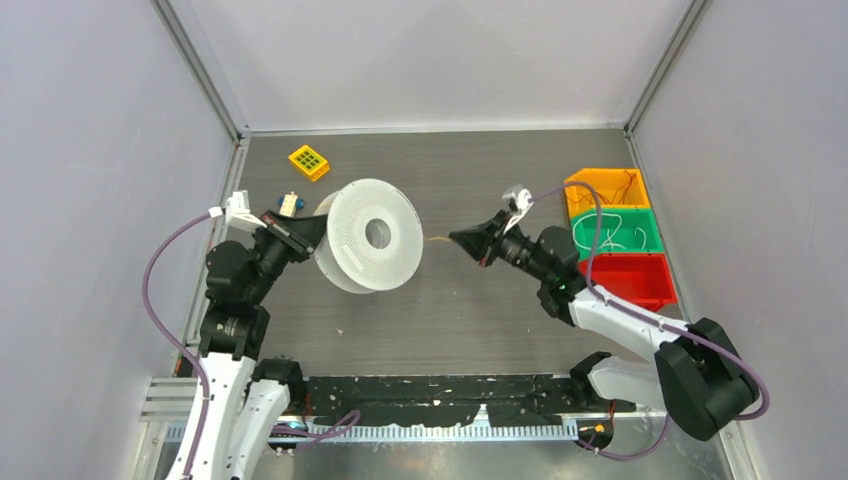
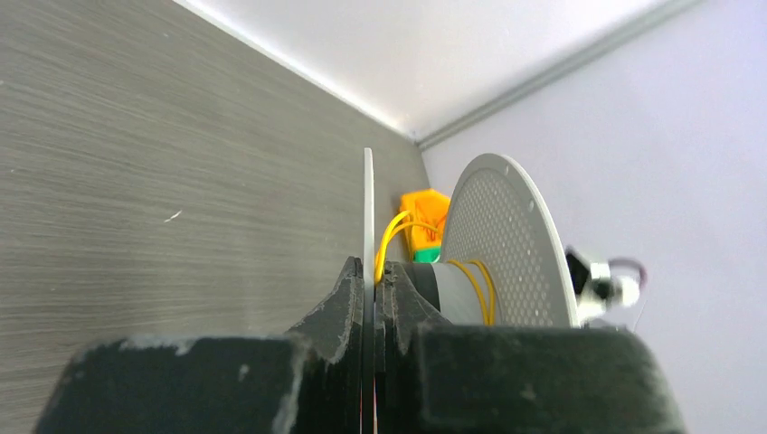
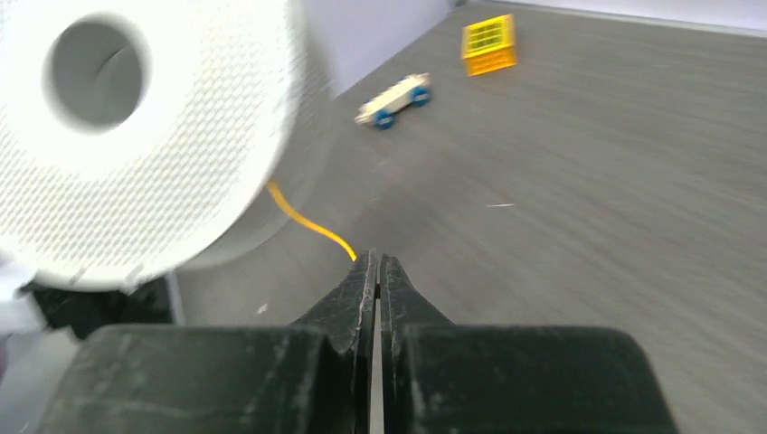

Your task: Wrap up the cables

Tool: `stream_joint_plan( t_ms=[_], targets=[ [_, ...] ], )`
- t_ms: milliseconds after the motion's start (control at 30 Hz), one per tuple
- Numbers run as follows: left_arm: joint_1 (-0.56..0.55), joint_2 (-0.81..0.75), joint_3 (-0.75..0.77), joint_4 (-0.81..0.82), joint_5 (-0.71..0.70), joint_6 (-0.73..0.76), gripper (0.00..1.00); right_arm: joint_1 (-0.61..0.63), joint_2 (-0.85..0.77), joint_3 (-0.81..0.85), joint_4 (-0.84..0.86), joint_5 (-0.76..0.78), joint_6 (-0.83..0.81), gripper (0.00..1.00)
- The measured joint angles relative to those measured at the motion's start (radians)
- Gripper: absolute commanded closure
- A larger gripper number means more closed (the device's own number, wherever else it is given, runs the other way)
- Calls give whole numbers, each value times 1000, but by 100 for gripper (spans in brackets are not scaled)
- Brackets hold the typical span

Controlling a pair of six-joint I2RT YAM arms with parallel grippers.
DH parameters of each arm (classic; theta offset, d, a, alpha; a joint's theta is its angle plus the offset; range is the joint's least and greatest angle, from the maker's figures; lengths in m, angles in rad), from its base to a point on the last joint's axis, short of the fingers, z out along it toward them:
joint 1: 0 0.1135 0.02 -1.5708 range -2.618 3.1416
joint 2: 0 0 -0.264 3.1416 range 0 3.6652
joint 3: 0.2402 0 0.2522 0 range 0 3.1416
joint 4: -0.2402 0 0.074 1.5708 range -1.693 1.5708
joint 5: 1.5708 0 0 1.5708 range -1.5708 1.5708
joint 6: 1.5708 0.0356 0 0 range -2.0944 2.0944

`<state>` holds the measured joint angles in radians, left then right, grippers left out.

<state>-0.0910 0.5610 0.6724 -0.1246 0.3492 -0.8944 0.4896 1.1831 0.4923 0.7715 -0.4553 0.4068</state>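
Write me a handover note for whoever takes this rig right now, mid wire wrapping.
Grippers: left gripper shut on a flange of the white spool, which is on edge; right gripper shut on the yellow wire, which runs from its tips to the spool.
Done: a few yellow turns lie on the hub.
Left: wind on the rest; the remaining length is not visible.

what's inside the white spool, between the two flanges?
A few turns of yellow wire around the grey hub, plus a loop arching up beside the thin flange. The rest of the hub is hidden behind the perforated flange and the left pincer.
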Motion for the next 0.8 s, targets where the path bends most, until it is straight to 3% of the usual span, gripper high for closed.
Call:
stream_joint_plan(
  t_ms=[233, 400, 600, 800],
  targets=[
    [0, 12, 0, 0, -212, -184, 100, 318, -130, -54, 1, 154, -175, 95],
    [-56, 67, 0, -10, -326, -197, 100, 461, -146, -53, 17, 280, -311, 95],
    [-219, 171, 0, -31, -498, -148, 100, 599, -18, 87, -85, 351, -480, 95],
    [-260, 192, 0, -67, -592, -141, 100, 644, 81, 156, -113, 435, -557, 95]
  ],
)
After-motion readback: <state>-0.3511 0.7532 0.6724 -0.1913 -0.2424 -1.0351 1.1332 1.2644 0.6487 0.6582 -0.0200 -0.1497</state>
